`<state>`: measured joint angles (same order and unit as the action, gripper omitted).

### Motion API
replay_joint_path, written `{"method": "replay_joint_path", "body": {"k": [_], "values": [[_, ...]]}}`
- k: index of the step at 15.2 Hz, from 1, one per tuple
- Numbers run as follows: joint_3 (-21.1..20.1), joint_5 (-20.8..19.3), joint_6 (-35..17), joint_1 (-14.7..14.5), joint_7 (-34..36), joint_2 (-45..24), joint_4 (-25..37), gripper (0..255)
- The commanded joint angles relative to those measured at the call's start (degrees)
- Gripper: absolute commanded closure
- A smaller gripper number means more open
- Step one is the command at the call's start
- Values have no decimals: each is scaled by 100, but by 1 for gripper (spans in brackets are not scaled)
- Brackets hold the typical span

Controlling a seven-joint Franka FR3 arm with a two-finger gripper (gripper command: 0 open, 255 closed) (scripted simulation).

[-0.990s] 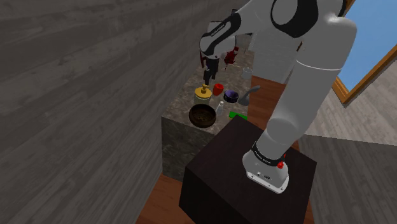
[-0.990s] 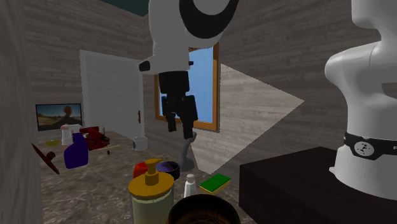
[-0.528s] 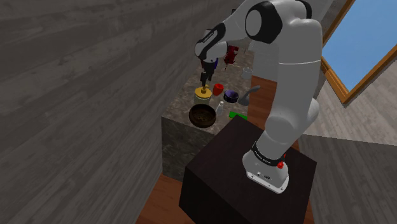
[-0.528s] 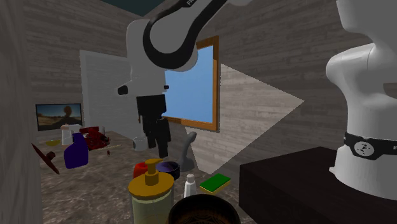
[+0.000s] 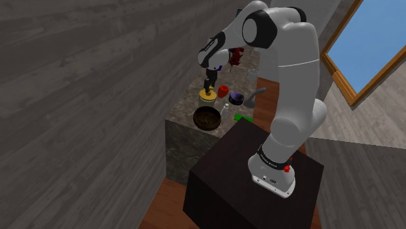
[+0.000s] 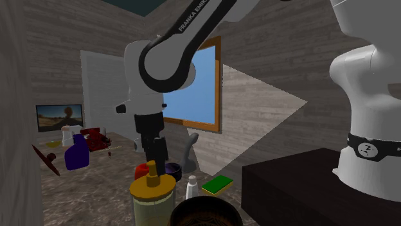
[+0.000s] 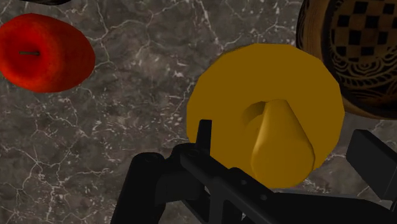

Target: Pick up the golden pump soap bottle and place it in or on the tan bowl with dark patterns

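**Item: golden pump soap bottle [image 5: 207, 97].** Recorded upright on the marble counter [image 7: 127, 133], close to the counter's edge at the shoulder view's left and just beside the tan bowl with dark patterns [image 5: 207, 119], on the far side from the stand [image 5: 254, 172]. Not yet lifted.

**Item: gripper [image 7: 286, 137].** Found directly above the bottle, pointing down. Noted with fingers [image 7: 374, 159] spread well apart, one either side of the pump head, clasping nothing. No contact with the pump made out in the wrist view. Judged so placed in order to descend over the pump and close on the narrow neck rather than the broad body.

**Item: bowl, as above.** Set mouth upward between bottle and stand. Judged to call for only a lift and a short carry toward the stand.

**Neighbours.**
- Red round thing [image 5: 224, 90], small white bottle [image 5: 226, 108], dark bowl [image 5: 237, 98] and green sponge [image 5: 243, 118]: listed toward the shoulder view's right of the bottle, none touching it.
- Blue spray bottle [image 6: 77, 153]: logged well behind.

**Clearances.** Open room noted above bottle and bowl. Plank wall [image 5: 78, 97] noted near the counter's left edge, and little margin judged on that side. Small white bottle judged the likeliest thing to be clipped during the carry.
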<state>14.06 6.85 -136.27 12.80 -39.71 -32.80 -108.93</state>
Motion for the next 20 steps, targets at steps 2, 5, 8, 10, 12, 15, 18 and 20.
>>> {"method": "replay_joint_path", "body": {"k": [2,5,8,10,12,15,18,20], "values": [[-17,25,-85,25,-24,-91,8,0],[-17,25,-85,25,-24,-91,9,0],[-17,25,-84,25,-24,-91,9,0],[-17,25,-84,25,-24,-91,9,255],[-17,25,-84,24,-23,-91,10,255],[-17,25,-84,25,-24,-92,10,255],[-17,25,-85,25,-24,-91,9,255],[8,-6,18,6,-10,27,-5,255]]}}
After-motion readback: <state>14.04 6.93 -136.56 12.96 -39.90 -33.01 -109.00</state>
